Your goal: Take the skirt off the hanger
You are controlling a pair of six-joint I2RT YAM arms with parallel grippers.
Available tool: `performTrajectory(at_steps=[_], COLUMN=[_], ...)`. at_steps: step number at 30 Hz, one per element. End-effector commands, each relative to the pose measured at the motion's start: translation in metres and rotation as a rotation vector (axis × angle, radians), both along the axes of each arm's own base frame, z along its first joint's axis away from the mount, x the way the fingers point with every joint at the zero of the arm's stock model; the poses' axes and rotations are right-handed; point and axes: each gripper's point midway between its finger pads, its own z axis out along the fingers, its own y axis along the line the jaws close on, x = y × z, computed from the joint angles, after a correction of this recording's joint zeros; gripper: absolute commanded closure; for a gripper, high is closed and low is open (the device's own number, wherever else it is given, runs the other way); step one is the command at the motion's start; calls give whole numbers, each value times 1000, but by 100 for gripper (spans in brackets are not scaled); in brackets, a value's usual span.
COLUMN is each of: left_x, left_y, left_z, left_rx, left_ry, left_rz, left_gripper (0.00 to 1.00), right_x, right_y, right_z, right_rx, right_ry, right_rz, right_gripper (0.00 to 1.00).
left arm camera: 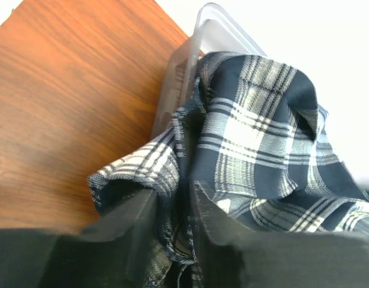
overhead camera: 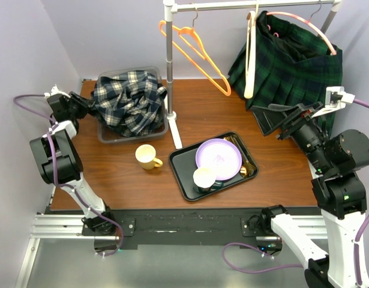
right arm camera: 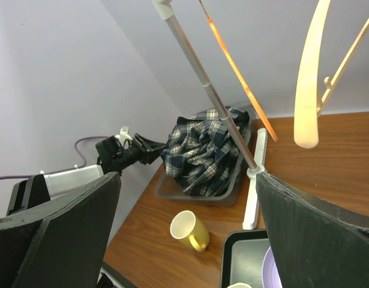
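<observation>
**Skirt on its hanger, upper right; right gripper open near it**

Skirt, dark green plaid, hangs on the pink hanger from the rail at the upper right of the top view. Its pleats fall toward the right edge of the table.

My right gripper sits just beside the skirt's lower left edge with its fingers spread wide apart. I can't tell whether it touches the skirt. In the right wrist view nothing is held between the two fingers.

My left gripper is at the far left, clamped on the checked cloth. The left wrist view shows a fold of that cloth pinched between my fingers. The rest of the cloth is heaped in the clear bin.

An orange hanger and a cream hanger hang bare on the rail, left of the skirt.

At lower centre a yellow mug stands on the table. Just beside it is a black tray holding a purple plate and a cup.
</observation>
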Motion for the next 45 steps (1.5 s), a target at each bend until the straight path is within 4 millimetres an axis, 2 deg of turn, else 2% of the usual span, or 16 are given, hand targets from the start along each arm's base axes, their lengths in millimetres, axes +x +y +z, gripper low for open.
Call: performTrajectory(at_steps=[1, 3, 9, 13, 17, 20, 22, 25, 27, 29, 32, 33, 39, 41, 42, 45], left_x=[11, 12, 13, 20, 29, 38, 39, 25, 14, 3, 4, 13, 34, 33, 35, 31], left_y=[0, 0, -14, -73, -146, -186, -196, -176, -154, -145, -137, -135, -137, -140, -145, -155], left_z=[34, 41, 96, 149, 149, 99, 30, -70, -113, -126, -107, -84, 25, 46, 73, 107], left_rx=[21, 25, 92, 181, 234, 229, 197, 197, 262, 290, 317, 325, 364, 364, 363, 353], left_ry=[-132, -143, -228, -321, -335, -246, -108, 161, 301, 364, 347, 303, 159, 143, 90, 31], left_rz=[-31, -34, -74, -203, -337, -385, -372, -272, -185, -157, -111, -100, -120, -138, -158, -203], left_gripper=[82, 100, 100, 100, 100, 100, 100, 100, 100, 100, 100, 98, 51, 39, 36, 27], right_x=[-1, -1, -1, -1, 1, 1, 0, -2, -3, -2, -2, -2, -4, -4, -4, -4], right_y=[-4, -3, -3, -1, 1, 0, -1, -4, -5, -5, -3, -3, -2, -2, -3, -3], right_z=[9, 9, 9, 8, 5, 5, 4, 5, 5, 5, 6, 6, 7, 7, 6, 5], right_rx=[-7, -7, -9, -7, -2, -4, -10, -19, -25, -27, -20, -20, -8, -7, -7, -7], right_ry=[-28, -31, -32, -27, -21, -22, -21, -25, -26, -24, -24, -25, -25, -27, -25, -24], right_rz=[-20, -16, -16, -6, 2, -1, -7, -26, -30, -31, -21, -16, -10, -13, -14, -17], right_gripper=[1, 1, 1, 1, 1, 1, 1, 1, 1, 1, 1, 1, 1, 1, 1, 1])
